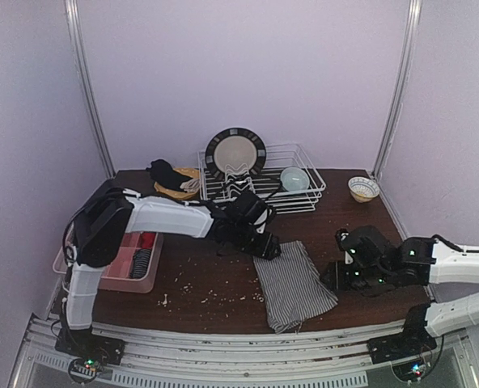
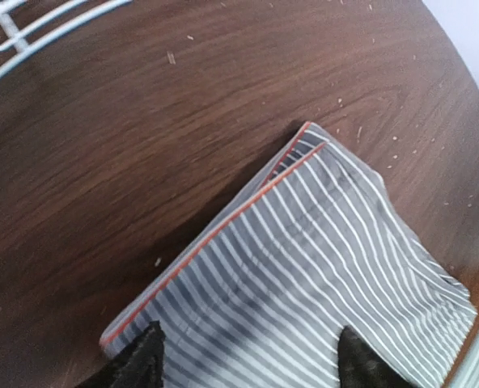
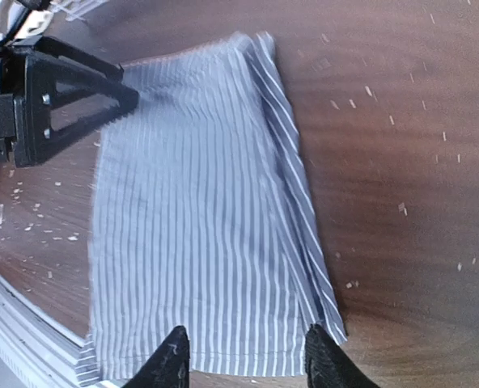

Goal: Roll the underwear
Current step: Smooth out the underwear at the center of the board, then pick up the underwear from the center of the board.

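Both pairs: left fingers [image 2: 138,360] and right fingers [image 3: 168,360] spread wide, empty.
Underwear [image 1: 294,284]: flat on surface [image 1: 199,283], near table's front edge.
Roll, advised: left pinches rack-side waistband [image 2: 215,234] evenly, turns tight away from rack; right steadies.

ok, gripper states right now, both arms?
Left gripper: open, over the underwear, holding nothing.
Right gripper: open, over the underwear, holding nothing.
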Available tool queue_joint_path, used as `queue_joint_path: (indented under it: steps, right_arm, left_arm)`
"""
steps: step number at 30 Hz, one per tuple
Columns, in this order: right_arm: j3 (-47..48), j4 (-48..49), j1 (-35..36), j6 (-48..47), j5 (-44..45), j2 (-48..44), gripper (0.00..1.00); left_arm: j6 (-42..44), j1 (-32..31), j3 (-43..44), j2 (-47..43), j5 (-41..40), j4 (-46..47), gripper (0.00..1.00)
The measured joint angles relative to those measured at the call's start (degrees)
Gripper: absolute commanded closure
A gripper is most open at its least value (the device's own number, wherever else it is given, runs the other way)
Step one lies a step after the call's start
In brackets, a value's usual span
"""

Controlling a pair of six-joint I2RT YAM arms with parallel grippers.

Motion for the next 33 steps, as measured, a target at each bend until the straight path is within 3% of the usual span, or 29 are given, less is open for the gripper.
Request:
queue_joint_path:
  steps: [8,11,14,18,27,33]
  right_arm:
    - [7.89,-1.33,5.25,-1.46,2.73,9.09,0.30]
    - [9.20,-1.11,5.14,-1.95,4.70,12.28,0.26]
    - [9.22,-0.85,3.02,-2.38,5.05,13.99,0.26]
    - [6.80,3.08,-4.90,-3.96,1.05,14.56,0.26]
    - [1.38,11.67,-14.91,-8.13,-11.98,20.55,0.35]
    - [0.96,19.17,-19.28,-9.94,-17.79,24.76,0.54]
  left_arm:
    - [-3.34,-0.09,-18.51,-20.61,-3.04,3.50,0.22]
    - [-5.31,-0.13,-23.17,-24.06,-3.72,5.11,0.24]
    - [-7.21,-0.13,-27.36,-24.55,-3.69,6.99,0.25]
    - [-9.44,-0.13,-32.87,-24.63,-3.02,8.50,0.25]
    - [-11.10,-0.20,-35.15,-25.42,-1.22,10.51,0.26]
    - [-11.30,-0.46,-35.21,-25.53,-0.35,11.54,0.26]
